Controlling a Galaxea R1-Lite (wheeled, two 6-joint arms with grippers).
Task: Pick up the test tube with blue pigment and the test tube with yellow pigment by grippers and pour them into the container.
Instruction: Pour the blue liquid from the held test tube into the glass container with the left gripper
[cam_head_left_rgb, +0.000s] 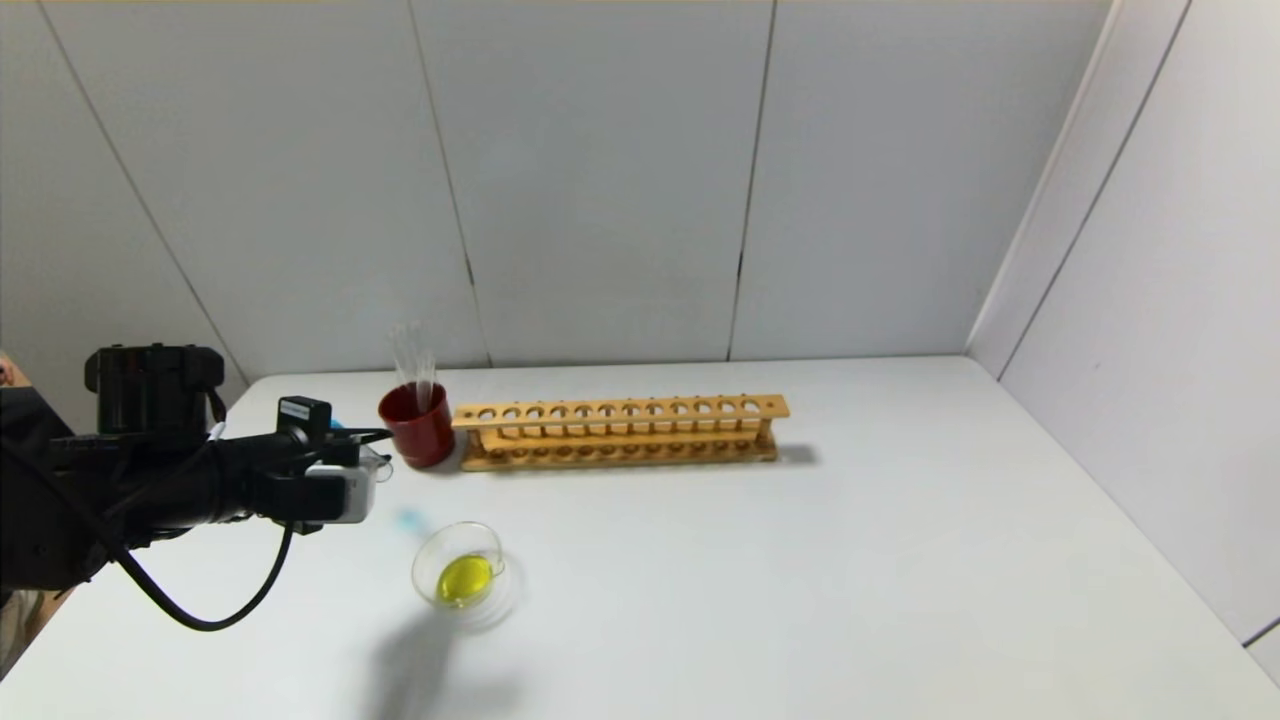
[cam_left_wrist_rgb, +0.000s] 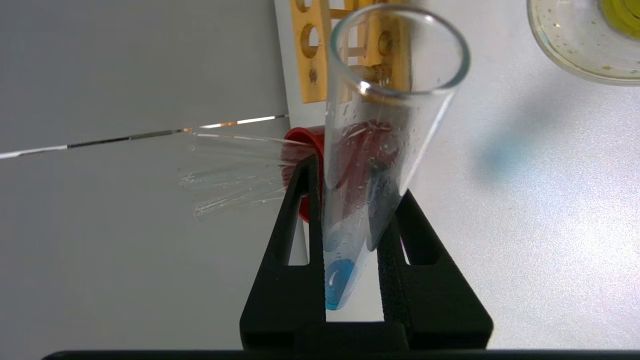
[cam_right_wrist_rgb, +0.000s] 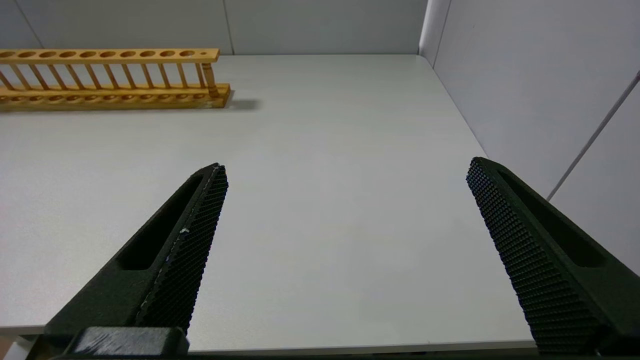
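My left gripper (cam_head_left_rgb: 372, 452) hovers above the table's left side, just left of the red cup. It is shut on the test tube with blue pigment (cam_left_wrist_rgb: 381, 125), which is tilted so its open mouth points away from the gripper. The blue liquid (cam_left_wrist_rgb: 339, 280) sits at the tube's rounded bottom between the fingers. The container (cam_head_left_rgb: 422, 566), a clear glass dish with yellow liquid in it, stands on the table nearer me and to the right of the gripper; it also shows in the left wrist view (cam_left_wrist_rgb: 565, 47). No tube with yellow liquid is in view. My right gripper (cam_right_wrist_rgb: 346, 165) is open and empty over the table's near right edge.
A dark red cup (cam_head_left_rgb: 418, 428) holds a few colourless clear tubes (cam_head_left_rgb: 412, 352). An empty wooden tube rack (cam_head_left_rgb: 620, 430) stands to its right. Grey walls close the back and right side. A faint blue tint (cam_head_left_rgb: 410, 520) lies on the table below the tube.
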